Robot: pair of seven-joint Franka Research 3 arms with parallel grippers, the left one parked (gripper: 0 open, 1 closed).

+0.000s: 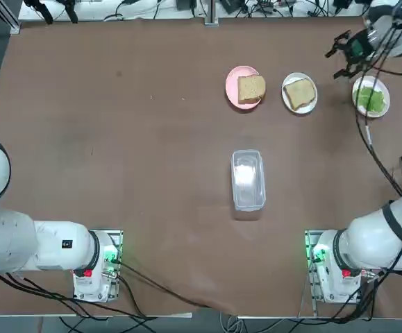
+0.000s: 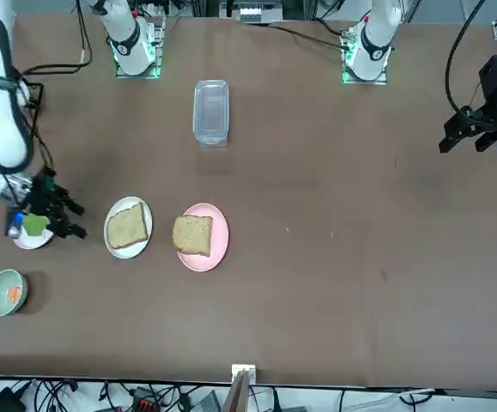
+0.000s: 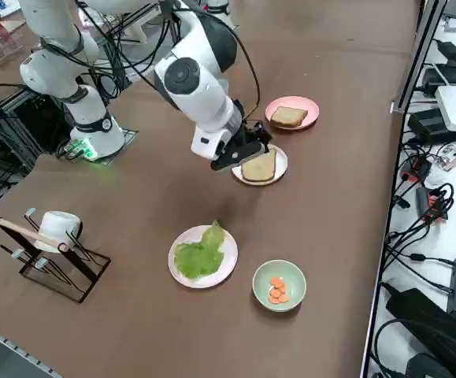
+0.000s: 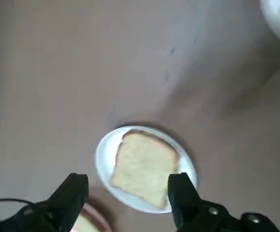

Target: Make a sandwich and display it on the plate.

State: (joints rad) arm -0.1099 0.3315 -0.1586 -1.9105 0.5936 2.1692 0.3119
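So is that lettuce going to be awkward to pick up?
Probably: the lettuce looks thin and ruffled, so it may flop or tear. Lying low on its plate, it could also slide before lifting.

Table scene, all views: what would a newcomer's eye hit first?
Probably the pink plate with its bread slice, beyond the clear container. Next, bright green lettuce on a white plate. Above the other white plate, with bread, the open right gripper hovers empty.
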